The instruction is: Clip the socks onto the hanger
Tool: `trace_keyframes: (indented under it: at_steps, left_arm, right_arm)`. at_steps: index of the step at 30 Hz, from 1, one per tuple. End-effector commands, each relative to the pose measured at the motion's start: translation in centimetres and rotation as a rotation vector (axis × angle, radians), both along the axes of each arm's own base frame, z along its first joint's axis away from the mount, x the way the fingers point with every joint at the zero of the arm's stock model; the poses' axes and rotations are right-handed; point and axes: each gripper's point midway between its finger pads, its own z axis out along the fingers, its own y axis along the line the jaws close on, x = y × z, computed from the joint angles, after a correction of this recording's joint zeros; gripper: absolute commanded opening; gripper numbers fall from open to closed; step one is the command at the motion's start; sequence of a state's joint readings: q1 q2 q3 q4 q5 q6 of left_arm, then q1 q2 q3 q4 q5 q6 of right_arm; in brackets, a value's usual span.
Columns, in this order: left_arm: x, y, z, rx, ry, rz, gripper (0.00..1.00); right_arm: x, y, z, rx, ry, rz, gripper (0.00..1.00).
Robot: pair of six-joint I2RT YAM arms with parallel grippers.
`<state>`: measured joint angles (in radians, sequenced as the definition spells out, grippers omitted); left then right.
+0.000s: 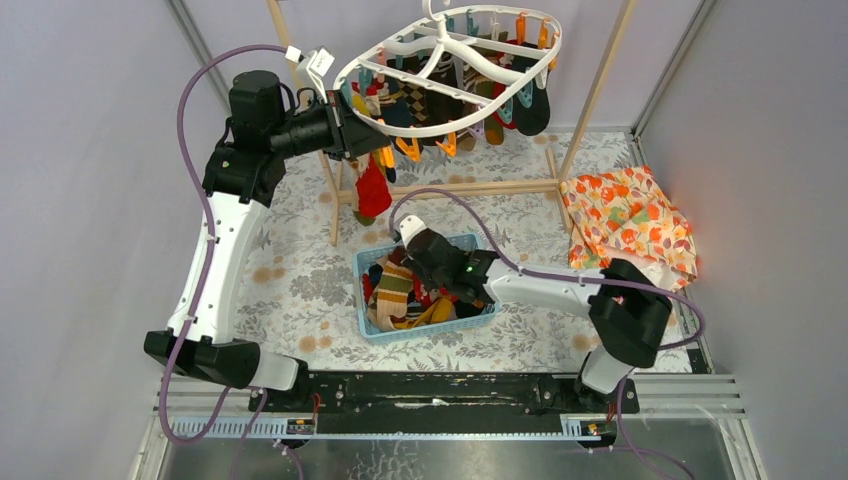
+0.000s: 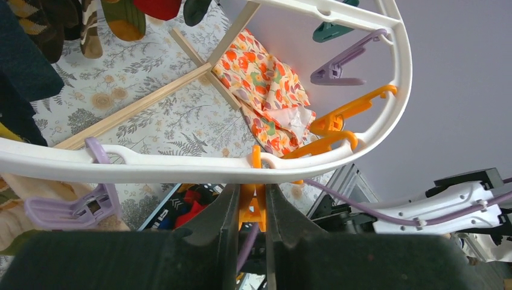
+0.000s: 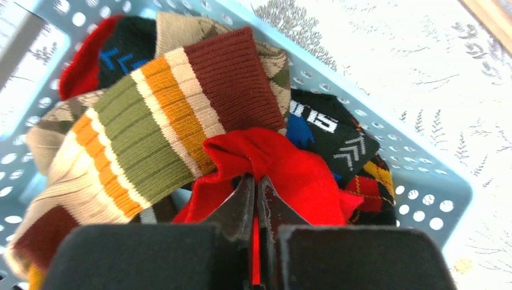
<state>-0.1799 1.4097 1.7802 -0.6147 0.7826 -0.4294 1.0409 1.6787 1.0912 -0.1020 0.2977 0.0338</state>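
The white oval hanger (image 1: 430, 131) hangs from the wooden frame, with several socks (image 1: 525, 100) clipped under it. My left gripper (image 1: 375, 135) is at its near-left rim (image 2: 151, 169), shut on an orange clip (image 2: 252, 211) that hangs just below the rim. A lilac clip (image 2: 66, 208) hangs empty to its left. More socks (image 1: 395, 290) lie heaped in the blue basket (image 1: 470, 318). My right gripper (image 3: 256, 181) reaches down into the basket and is shut on a fold of a red sock (image 3: 296, 172). A striped green, orange and maroon sock (image 3: 151, 121) lies beside it.
A wooden rail frame (image 1: 450, 187) stands on the floral tablecloth behind the basket. An orange floral cloth (image 1: 630, 220) lies at the right. A red sock (image 1: 373, 190) dangles low beside the frame's left leg. Purple cables trail from both arms.
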Motion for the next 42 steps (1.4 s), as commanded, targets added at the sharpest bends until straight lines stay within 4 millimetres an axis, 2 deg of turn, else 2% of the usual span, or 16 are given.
trace_keyframes:
  at_steps: [1,7,14,16,19,24,27,28,30,32,35,37,39,42]
  left_arm:
    - [-0.1,0.1,-0.1,0.007,-0.018,-0.013,0.0]
    - [-0.2,0.2,0.0,0.006,-0.026,-0.013,0.0]
    - [-0.5,0.1,0.2,0.001,-0.029,-0.017,0.0]
    - [-0.7,0.1,0.2,0.001,-0.032,-0.019,0.0]
    - [-0.7,0.2,0.1,-0.002,-0.032,-0.017,0.0]
    - [-0.7,0.1,-0.2,-0.016,-0.022,-0.018,0.0]
    - [-0.8,0.1,-0.2,-0.015,-0.024,-0.018,0.0]
    - [-0.8,0.1,-0.1,-0.014,-0.027,-0.017,0.0]
    - [-0.8,0.1,-0.1,-0.015,-0.026,-0.017,0.0]
    - [-0.9,0.0,-0.1,-0.022,-0.016,-0.026,0.0]
    - [-1.2,-0.2,0.1,-0.029,-0.015,-0.039,0.0]
    - [-1.4,-0.1,0.2,-0.027,-0.024,-0.04,0.0]
    - [-1.5,-0.1,0.4,-0.026,-0.031,-0.042,0.0]
    - [-1.5,-0.1,0.4,-0.025,-0.035,-0.044,0.0]
  right_arm:
    - [0.0,-0.1,6.5,0.141,-0.073,-0.021,0.0]
    - [-1.7,-1.0,9.4,0.294,0.001,-0.049,0.0]
    - [-3.7,-0.5,10.8,0.419,0.102,-0.045,0.0]
    - [-4.4,0.3,10.9,0.474,0.147,-0.034,0.0]
    - [-5.1,1.7,10.2,0.554,0.237,-0.053,0.0]
    - [-3.2,3.8,6.8,0.651,0.356,-0.263,0.0]
    - [-1.7,2.8,5.1,0.706,0.342,-0.425,0.0]
    - [-1.1,2.0,4.6,0.72,0.332,-0.499,0.03]
    - [-0.3,0.1,3.6,0.719,0.308,-0.604,0.19]
    - [0.1,-1.0,3.0,0.686,0.296,-0.654,0.38]
    - [0.3,-2.7,2.7,0.562,0.248,-0.68,0.55]
    - [0.6,-3.0,3.6,0.513,0.19,-0.616,0.64]
    - [0.9,-3.1,5.0,0.454,0.118,-0.501,0.69]
    - [0.0,-1.4,7.8,0.419,0.024,-0.179,0.7]
